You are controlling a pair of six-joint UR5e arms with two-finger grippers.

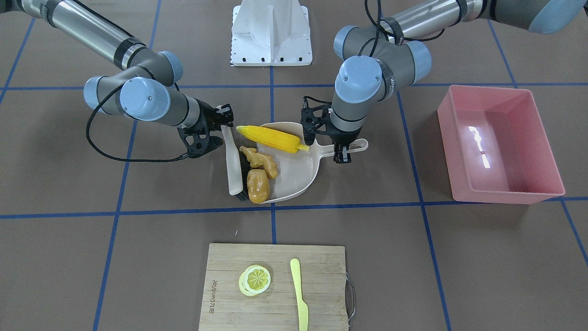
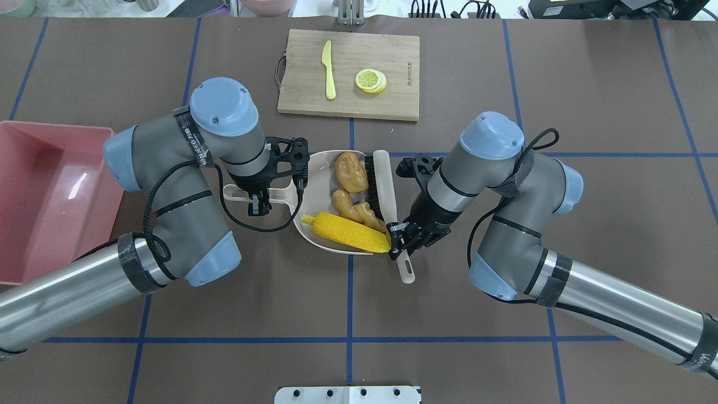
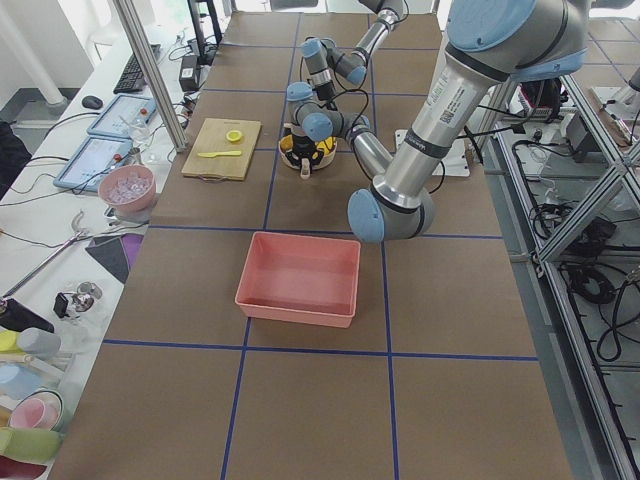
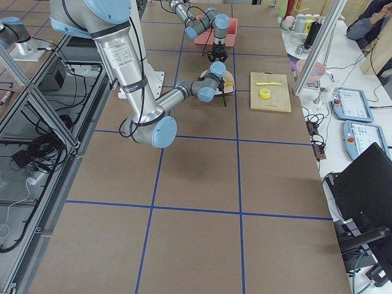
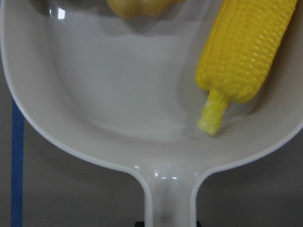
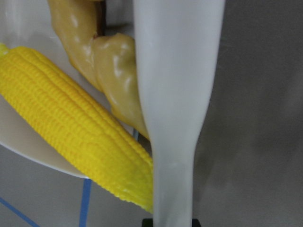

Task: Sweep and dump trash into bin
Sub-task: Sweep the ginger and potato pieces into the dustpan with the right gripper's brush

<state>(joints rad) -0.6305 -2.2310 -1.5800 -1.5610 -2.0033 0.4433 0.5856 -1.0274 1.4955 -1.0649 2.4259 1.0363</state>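
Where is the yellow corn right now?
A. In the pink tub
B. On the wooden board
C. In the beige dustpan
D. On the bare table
C: the corn lies inside the dustpan, right beside the ginger root.

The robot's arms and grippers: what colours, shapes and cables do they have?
The left arm and right arm are grey tubes with pale blue joint caps, silver further up, banded in black tape. The left gripper and right gripper are black frames, each with a black cable.
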